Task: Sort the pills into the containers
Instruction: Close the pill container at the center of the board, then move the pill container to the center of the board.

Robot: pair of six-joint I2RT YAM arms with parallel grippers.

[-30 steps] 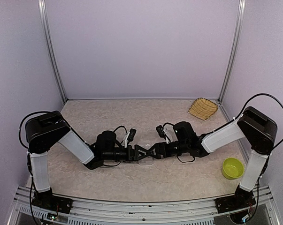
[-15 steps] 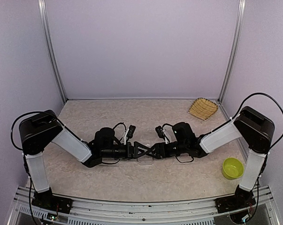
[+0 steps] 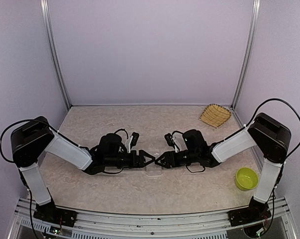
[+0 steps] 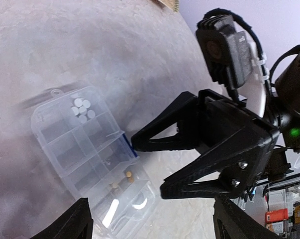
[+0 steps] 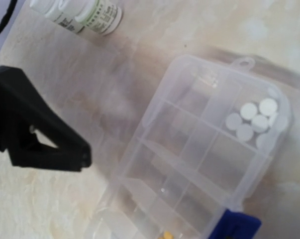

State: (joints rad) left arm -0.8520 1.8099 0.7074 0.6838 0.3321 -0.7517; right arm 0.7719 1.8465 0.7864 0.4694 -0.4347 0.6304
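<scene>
The container (image 4: pixel 75 144), a clear compartment box with a blue latch (image 4: pixel 128 147) (image 3: pixel 153 171), lies on the table between both grippers. Several white pills (image 4: pixel 80 108) share one end compartment (image 5: pixel 251 119). A few tan pills (image 4: pixel 128 175) sit near the other end. My left gripper (image 3: pixel 149 159) hovers open above the box, its fingers wide at the bottom of the left wrist view (image 4: pixel 152 214). My right gripper (image 3: pixel 160 160) faces it with fingers apart (image 4: pixel 147 168), the upper fingertip (image 4: pixel 140 141) at the blue latch. A black finger (image 5: pixel 65 152) juts in beside the box.
A white bottle with a green label (image 5: pixel 82 12) stands upright beyond the box. A woven straw basket (image 3: pixel 215 115) leans in the back right corner. A lime-green bowl (image 3: pixel 246 178) stands near the right arm's base. Purple walls close three sides.
The left arm has swung its elbow left and drawn its gripper back from the right one. The right gripper's fingers have narrowed. The box has not moved.
</scene>
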